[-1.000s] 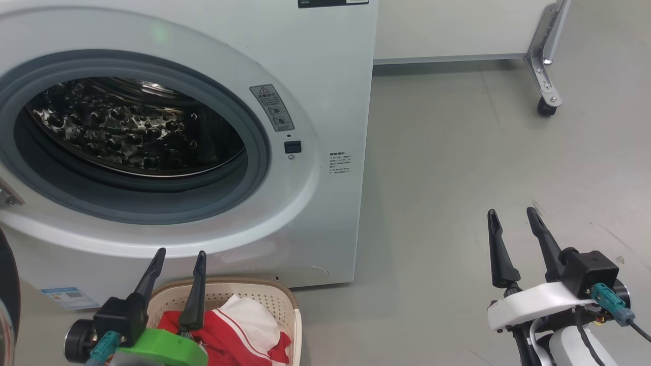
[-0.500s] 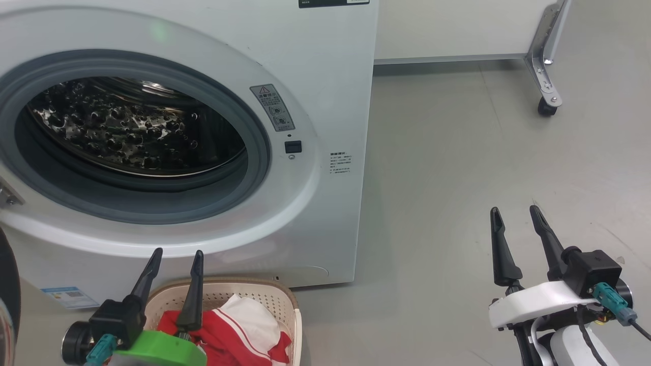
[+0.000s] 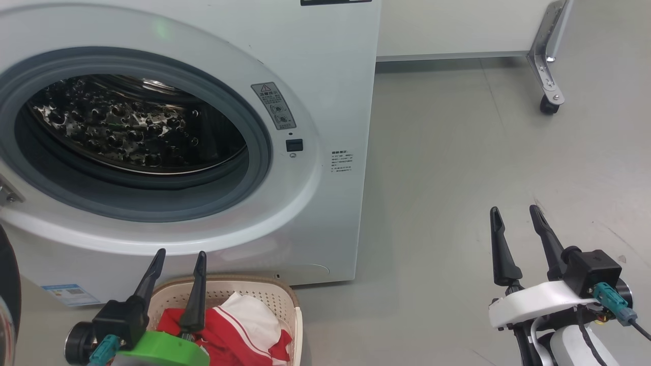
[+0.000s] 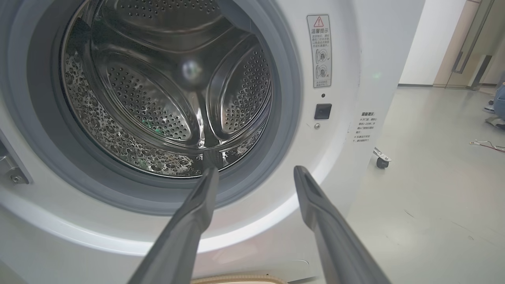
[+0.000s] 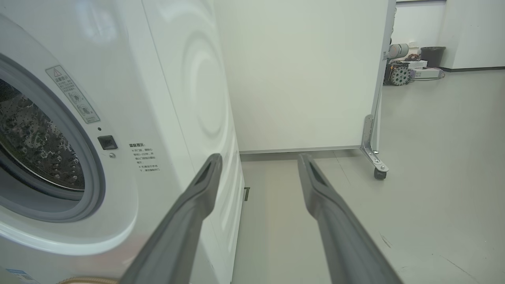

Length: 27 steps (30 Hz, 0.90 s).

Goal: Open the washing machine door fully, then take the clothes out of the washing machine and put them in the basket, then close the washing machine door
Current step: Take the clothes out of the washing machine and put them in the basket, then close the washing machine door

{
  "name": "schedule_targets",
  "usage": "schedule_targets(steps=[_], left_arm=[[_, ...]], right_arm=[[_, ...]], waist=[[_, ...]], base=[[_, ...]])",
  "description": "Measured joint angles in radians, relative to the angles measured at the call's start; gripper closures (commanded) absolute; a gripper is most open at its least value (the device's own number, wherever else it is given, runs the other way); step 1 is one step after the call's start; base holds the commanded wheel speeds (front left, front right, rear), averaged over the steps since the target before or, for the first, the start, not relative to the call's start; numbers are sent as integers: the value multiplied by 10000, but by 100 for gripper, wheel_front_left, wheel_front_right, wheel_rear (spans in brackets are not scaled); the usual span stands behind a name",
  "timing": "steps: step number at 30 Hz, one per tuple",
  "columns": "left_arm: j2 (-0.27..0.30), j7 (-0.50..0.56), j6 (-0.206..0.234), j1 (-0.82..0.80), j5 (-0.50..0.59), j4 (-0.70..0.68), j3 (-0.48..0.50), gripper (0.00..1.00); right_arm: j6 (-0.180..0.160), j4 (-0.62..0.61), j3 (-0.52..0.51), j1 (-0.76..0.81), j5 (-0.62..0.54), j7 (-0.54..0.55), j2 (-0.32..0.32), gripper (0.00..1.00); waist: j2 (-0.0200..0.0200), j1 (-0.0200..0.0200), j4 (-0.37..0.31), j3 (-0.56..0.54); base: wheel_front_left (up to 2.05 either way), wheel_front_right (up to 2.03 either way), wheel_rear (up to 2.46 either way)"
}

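Observation:
The washing machine stands open at the left, its grey-ringed opening showing a bare steel drum. A black sliver of the washing machine door shows at the far left edge, swung away. The basket sits on the floor under the opening with the red and white clothes lying in it. My left gripper hangs open just above the basket, fingers aimed at the opening's lower rim. My right gripper is open over bare floor, right of the machine.
A white panel on a metal leg with a caster stands behind the machine at the right. Grey floor stretches wide to the right of the machine. Distant equipment and a bin sit far off.
The head view has shifted very slightly. Both grippers stay open where they were, and the clothes lie still in the basket.

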Motion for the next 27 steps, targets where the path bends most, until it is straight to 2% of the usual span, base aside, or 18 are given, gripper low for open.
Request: schedule_targets(steps=[13,27], left_arm=[[0,0,40,7,-36,-13,-44,0],[0,0,92,7,-36,-8,-92,0]], right_arm=[[0,0,31,0,0,2,8,0],[0,4,46,-1,0,2,23,0]], waist=[[0,0,7,10],[0,0,-22,5]], base=[[-20,20,0],[-75,75,0]])
